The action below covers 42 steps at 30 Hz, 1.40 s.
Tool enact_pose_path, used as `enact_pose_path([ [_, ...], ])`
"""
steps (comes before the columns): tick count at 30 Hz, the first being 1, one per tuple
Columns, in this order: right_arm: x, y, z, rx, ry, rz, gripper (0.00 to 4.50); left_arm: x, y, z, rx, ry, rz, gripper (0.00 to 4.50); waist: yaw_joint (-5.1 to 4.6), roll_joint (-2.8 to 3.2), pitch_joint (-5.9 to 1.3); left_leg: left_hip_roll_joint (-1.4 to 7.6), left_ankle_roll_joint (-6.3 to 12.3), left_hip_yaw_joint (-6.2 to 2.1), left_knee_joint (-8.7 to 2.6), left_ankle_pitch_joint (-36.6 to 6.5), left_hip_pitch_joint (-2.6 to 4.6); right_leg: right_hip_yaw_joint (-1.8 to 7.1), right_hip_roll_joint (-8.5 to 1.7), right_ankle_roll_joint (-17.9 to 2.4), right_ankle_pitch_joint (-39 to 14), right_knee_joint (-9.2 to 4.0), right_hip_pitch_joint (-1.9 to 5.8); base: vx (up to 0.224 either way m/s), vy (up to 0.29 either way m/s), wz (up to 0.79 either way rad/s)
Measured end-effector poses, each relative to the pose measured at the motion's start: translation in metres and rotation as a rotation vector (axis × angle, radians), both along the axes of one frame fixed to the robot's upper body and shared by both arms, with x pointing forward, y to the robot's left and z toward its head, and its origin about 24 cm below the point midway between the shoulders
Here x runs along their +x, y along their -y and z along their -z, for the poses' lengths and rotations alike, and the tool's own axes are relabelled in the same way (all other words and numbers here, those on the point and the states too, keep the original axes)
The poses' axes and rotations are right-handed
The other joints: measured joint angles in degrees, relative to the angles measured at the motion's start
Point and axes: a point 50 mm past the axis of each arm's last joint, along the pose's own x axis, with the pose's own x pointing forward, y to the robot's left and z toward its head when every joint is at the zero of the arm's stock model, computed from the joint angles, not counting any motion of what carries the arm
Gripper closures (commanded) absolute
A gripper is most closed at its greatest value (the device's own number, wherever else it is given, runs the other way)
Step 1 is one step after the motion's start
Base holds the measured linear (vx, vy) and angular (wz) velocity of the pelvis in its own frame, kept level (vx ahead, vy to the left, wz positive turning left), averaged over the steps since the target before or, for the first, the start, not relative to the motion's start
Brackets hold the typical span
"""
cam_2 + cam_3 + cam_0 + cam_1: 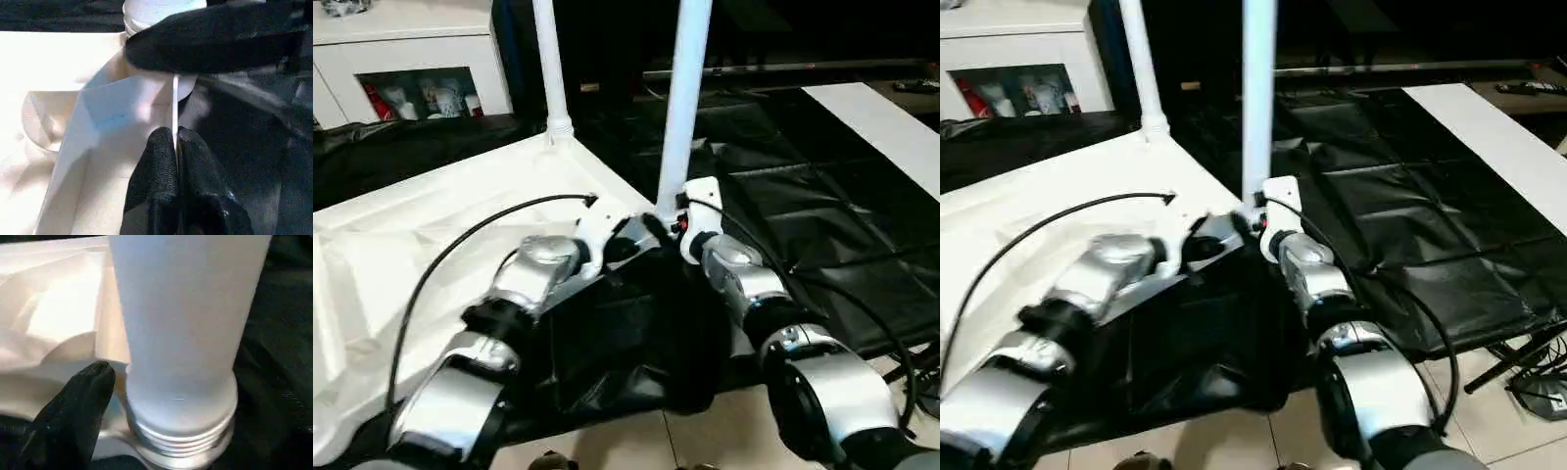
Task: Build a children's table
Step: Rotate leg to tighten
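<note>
The near leg (683, 108) stands upright in its corner socket, between both hands. Left hand (175, 147) pinches the tabletop (431, 235) rim; right hand (73, 406), beside the leg's base, grip unclear.

White smooth plastic tabletop (440, 225), legs (685, 98); black wrinkled glossy cloth (822, 245).

Silver forearms (533, 274), black cables (440, 259), black-fingered pincers.

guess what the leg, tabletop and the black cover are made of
Leg: likely moulded plastic, smooth matte white, with threads at its base.
Tabletop: the same white plastic by the look, with thin ribs underneath.
Cover: probably thin plastic sheet or coated cloth, glossy black and creased.
</note>
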Motion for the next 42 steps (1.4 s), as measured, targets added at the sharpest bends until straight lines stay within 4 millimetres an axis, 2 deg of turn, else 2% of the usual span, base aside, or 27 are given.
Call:
enact_pose_path([
  [5, -0.009, 0.015, 0.000, -0.047, 0.023, -0.191, 0.54, -0.005, -0.010, 0.000, -0.002, 0.002, 0.057, 4.50, 0.45, 0.00, 0.00, 0.00, 0.00, 0.02, 0.01, 0.0, 0.01, 0.01, 0.00, 0.0, 0.0, -0.05, 0.03, 0.000, 0.000, 0.00],
  [10, -0.030, 0.040, 0.009, -0.112, -0.004, -0.426, 0.54, -0.021, -0.024, 0.001, -0.019, -0.030, 0.183, 4.50, 0.93, 0.08, 0.01, 0.05, 0.00, 0.04, 0.01, 0.0, 0.01, -0.01, 0.00, 0.0, 0.0, 0.00, 0.02, 0.000, 0.000, 0.00],
  [14, -0.031, 0.038, 0.003, -0.096, 0.011, -0.490, 0.54, -0.026, -0.027, 0.001, -0.023, -0.048, 0.237, 4.50, 1.21, 0.07, 0.01, 0.05, -0.01, 0.04, 0.01, 0.0, 0.02, -0.02, 0.00, -0.1, 0.1, 0.04, 0.05, 0.000, 0.000, 0.00],
  [20, -0.033, 0.032, -0.009, -0.059, 0.046, -0.591, 0.54, -0.033, -0.026, 0.001, -0.020, -0.056, 0.286, 4.50, 2.31, 0.05, 0.02, 0.06, -0.01, 0.04, 0.01, 0.0, 0.08, -0.01, -0.01, -0.1, 0.1, 0.03, 0.19, 0.000, 0.000, 0.00],
  [23, -0.034, 0.031, -0.009, -0.048, 0.034, -0.616, 0.54, -0.035, -0.026, 0.001, -0.020, -0.063, 0.298, 4.50, 2.58, 0.05, 0.02, 0.06, -0.01, 0.04, 0.02, 0.0, 0.04, -0.01, -0.01, -0.1, 0.1, 0.01, 0.17, 0.000, 0.000, 0.00],
  [30, -0.036, 0.033, -0.001, -0.056, -0.005, -0.610, 0.54, -0.036, -0.027, 0.000, -0.018, -0.065, 0.297, 4.50, 2.56, 0.05, 0.02, 0.06, -0.01, 0.05, 0.02, 0.0, 0.01, -0.01, -0.01, -0.1, 0.1, -0.01, 0.14, 0.000, 0.000, 0.00],
  [42, -0.036, 0.033, 0.003, -0.047, -0.022, -0.596, 1.62, -0.038, -0.027, 0.001, -0.018, -0.070, 0.301, 4.50, 2.56, 0.05, 0.02, 0.06, -0.01, 0.05, 0.02, 0.0, 0.00, -0.01, -0.01, -0.1, 0.1, -0.02, 0.14, 0.000, 0.000, 0.00],
])
